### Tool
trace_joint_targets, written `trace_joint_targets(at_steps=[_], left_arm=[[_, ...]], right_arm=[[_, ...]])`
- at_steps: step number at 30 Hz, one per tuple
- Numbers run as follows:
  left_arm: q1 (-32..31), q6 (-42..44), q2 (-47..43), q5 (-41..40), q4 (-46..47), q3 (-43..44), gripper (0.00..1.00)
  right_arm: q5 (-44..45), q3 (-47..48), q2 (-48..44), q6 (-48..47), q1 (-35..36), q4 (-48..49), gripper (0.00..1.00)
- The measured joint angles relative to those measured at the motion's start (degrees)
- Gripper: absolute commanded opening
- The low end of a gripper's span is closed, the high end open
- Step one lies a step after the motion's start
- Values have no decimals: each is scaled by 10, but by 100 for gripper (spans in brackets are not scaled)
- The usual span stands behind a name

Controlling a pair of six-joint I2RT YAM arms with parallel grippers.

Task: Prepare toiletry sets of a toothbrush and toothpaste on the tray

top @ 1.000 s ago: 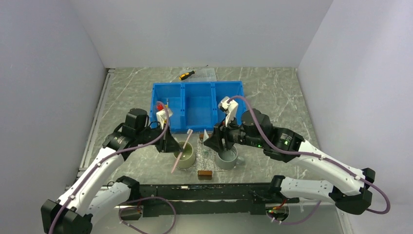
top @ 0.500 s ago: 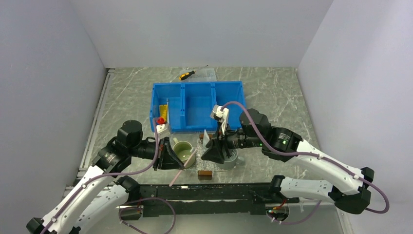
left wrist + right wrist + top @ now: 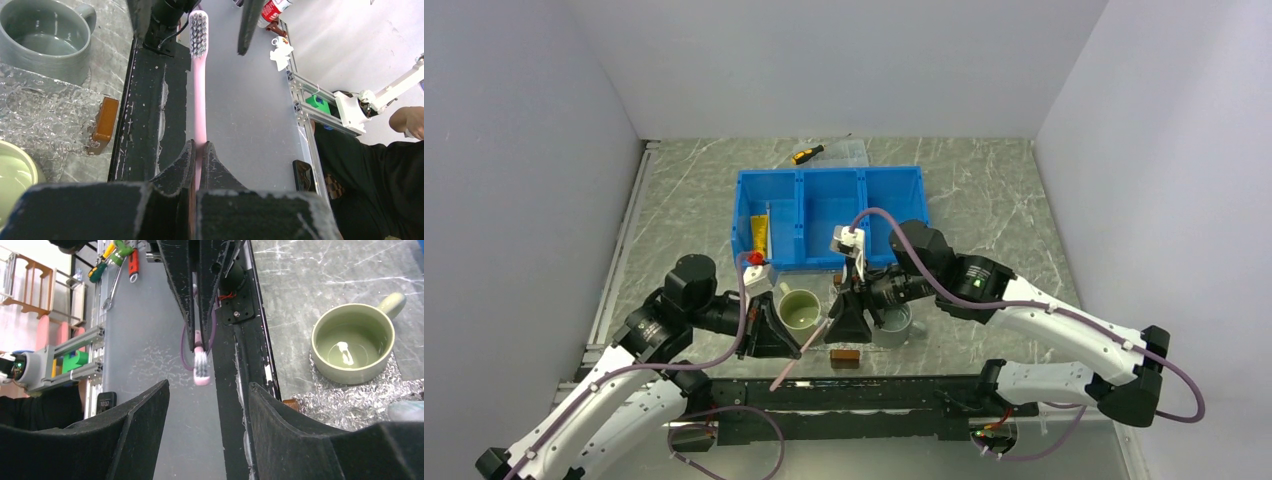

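Observation:
My left gripper (image 3: pixel 198 145) is shut on the stem of the pink toothbrush (image 3: pixel 199 85), whose bristle head points out toward my right gripper. From above, the left gripper (image 3: pixel 792 347) sits just in front of the green mug (image 3: pixel 801 310) with the toothbrush (image 3: pixel 782 375) slanting across the black rail. My right gripper (image 3: pixel 846 338) hovers open over the clear tray (image 3: pixel 40 115), nothing between its fingers. In the right wrist view the right gripper (image 3: pixel 209 385) faces the toothbrush head (image 3: pixel 201 371). The toothpaste is in the blue bin.
A grey mug (image 3: pixel 892 322) stands beside the tray, right of the green mug. The tray's brown handle (image 3: pixel 845 357) lies near the rail. Behind is a blue three-compartment bin (image 3: pixel 829 180) with a yellow tube (image 3: pixel 762 235). A yellow-and-black screwdriver (image 3: pixel 807 154) lies at the back.
The left arm drew the toothbrush away from the green mug toward the near edge. The right arm swung left over the tray, its jaws a little wider.

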Motion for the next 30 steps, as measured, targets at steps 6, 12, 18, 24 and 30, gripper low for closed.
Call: trace_joint_targets(at_steps=[6, 12, 18, 24, 30], left_arm=[[-9, 0, -2, 0, 3, -1, 0], [-10, 0, 1, 0, 3, -1, 0], [-11, 0, 1, 0, 3, -1, 0], [-11, 0, 0, -1, 3, -1, 0], [-11, 0, 0, -2, 3, -1, 0]], right_arm=[[-23, 2, 22, 0, 0, 16, 59], [-42, 4, 36, 4, 1, 38, 55], [-51, 4, 38, 4, 4, 45, 47], [-53, 4, 38, 4, 5, 46, 35], [-54, 4, 41, 3, 6, 50, 5]])
